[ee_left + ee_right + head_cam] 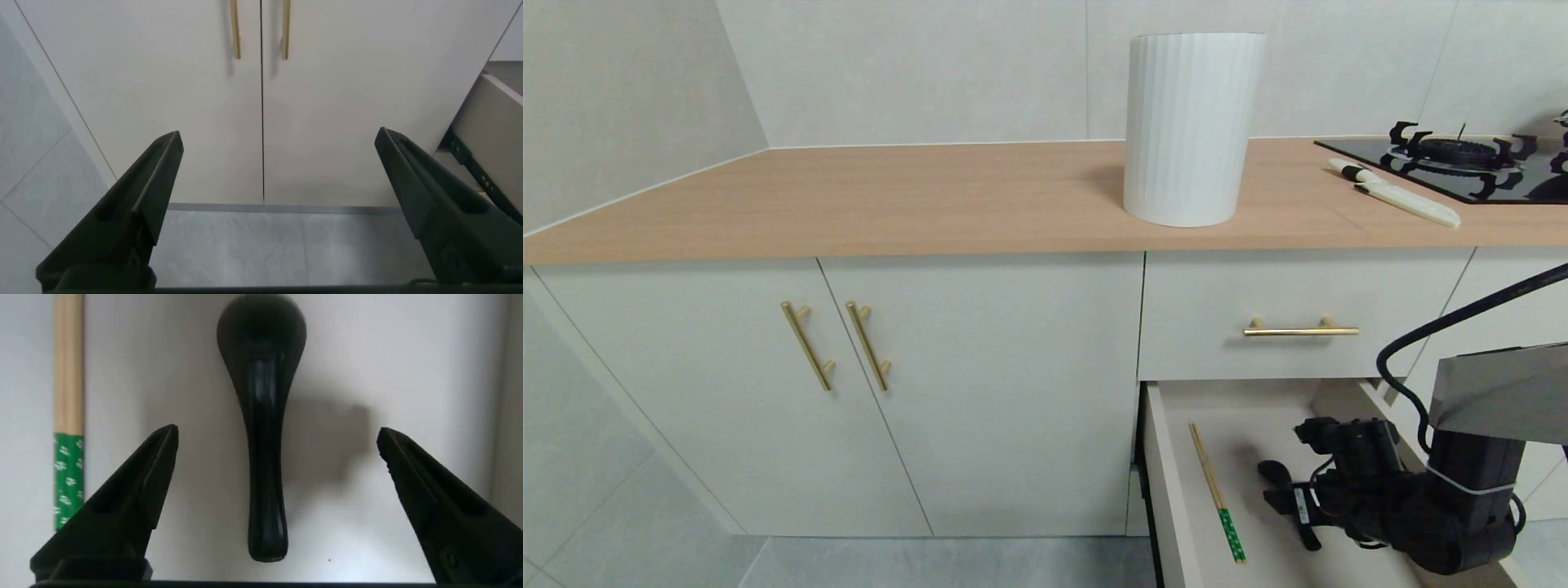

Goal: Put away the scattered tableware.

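The wooden countertop (890,196) carries a tall white ribbed container (1191,131), a black gas stove (1454,163) and a white knife (1396,194) just beside the stove. Below it are 2 closed cabinet doors (980,392) and, to their right, a pulled-out drawer (1168,482). On the drawer floor lie 2 green-tipped chopsticks (1217,494) and, near them, a black spoon (265,433). The right gripper (276,434) hangs over the drawer with its fingers (139,490) spread wide; the spoon lies between them, touching neither. The left gripper (278,139), also spread wide and holding nothing, faces the cabinet doors.
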Robot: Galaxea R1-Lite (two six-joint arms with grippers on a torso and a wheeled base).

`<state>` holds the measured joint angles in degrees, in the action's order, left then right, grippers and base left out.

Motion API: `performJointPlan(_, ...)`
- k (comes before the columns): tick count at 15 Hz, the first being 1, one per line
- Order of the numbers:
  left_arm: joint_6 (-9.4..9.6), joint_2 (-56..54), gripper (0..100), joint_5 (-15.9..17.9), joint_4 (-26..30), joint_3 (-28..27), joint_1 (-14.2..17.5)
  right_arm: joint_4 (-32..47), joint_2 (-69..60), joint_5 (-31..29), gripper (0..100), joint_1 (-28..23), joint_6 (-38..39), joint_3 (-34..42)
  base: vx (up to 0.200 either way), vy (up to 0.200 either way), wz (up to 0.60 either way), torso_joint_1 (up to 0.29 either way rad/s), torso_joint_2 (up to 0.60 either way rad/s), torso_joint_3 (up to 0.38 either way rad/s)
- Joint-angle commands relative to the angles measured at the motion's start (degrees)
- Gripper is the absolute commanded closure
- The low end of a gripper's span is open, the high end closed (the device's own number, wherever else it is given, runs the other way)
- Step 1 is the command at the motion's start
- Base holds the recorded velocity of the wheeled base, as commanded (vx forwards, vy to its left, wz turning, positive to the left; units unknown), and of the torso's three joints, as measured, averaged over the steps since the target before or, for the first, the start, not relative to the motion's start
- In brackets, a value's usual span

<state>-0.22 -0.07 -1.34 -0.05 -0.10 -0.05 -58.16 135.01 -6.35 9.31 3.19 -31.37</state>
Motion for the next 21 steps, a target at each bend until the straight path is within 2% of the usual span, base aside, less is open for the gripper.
performJointPlan(1,-0.04,0.1,0,-0.1,0.0,0.0,0.0,5.9,-15.4,0.0,0,0.1,0.3,1.7,0.0,0.0,0.0,0.0,0.0,0.0)
performJointPlan(2,-0.04,0.1,0,0.0,0.0,0.0,0.0,14.3,-23.6,0.0,0,0.1,0.4,1.6,0.0,0.0,0.0,0.0,0.0,0.0)
performJointPlan(3,-0.04,0.1,0,0.0,0.0,0.0,0.0,17.0,-25.9,0.0,0,0.1,0.4,1.3,0.0,0.0,0.0,0.0,0.0,0.0)
performJointPlan(4,-0.04,0.1,0,-0.1,0.0,0.0,0.0,29.4,-34.3,0.0,0,0.1,0.7,-0.6,0.0,0.0,0.0,0.0,0.0,0.0)
performJointPlan(5,-0.04,0.1,0,0.0,0.0,0.0,0.0,36.5,-38.3,0.1,0,0.1,1.1,-2.2,0.0,0.0,0.0,0.0,0.0,0.0)
performJointPlan(7,-0.04,0.1,0,0.0,0.0,0.0,0.0,45.9,-43.7,0.4,0,0.4,3.1,-4.5,0.0,0.0,0.0,0.0,0.0,0.0)
performJointPlan(10,-0.04,0.1,0,-0.1,0.0,0.0,0.0,49.5,-47.5,0.1,0,0.4,3.7,-3.5,0.0,0.0,0.0,0.0,0.0,0.0)
performJointPlan(12,-0.04,0.1,0,0.0,0.0,0.0,0.0,56.9,-53.7,0.2,0,0.4,5.2,-3.4,0.0,0.0,0.0,0.0,0.0,0.0)
performJointPlan(18,-0.04,0.1,0,0.0,0.0,0.0,0.0,71.2,-69.3,2.8,0,1.4,5.4,-1.1,0.0,0.0,0.0,0.0,0.0,0.0)
performJointPlan(21,-0.04,0.1,0,0.0,0.0,0.0,0.0,71.3,-73.8,4.1,0,3.0,5.5,3.5,0.0,0.0,0.0,0.0,0.0,0.0)
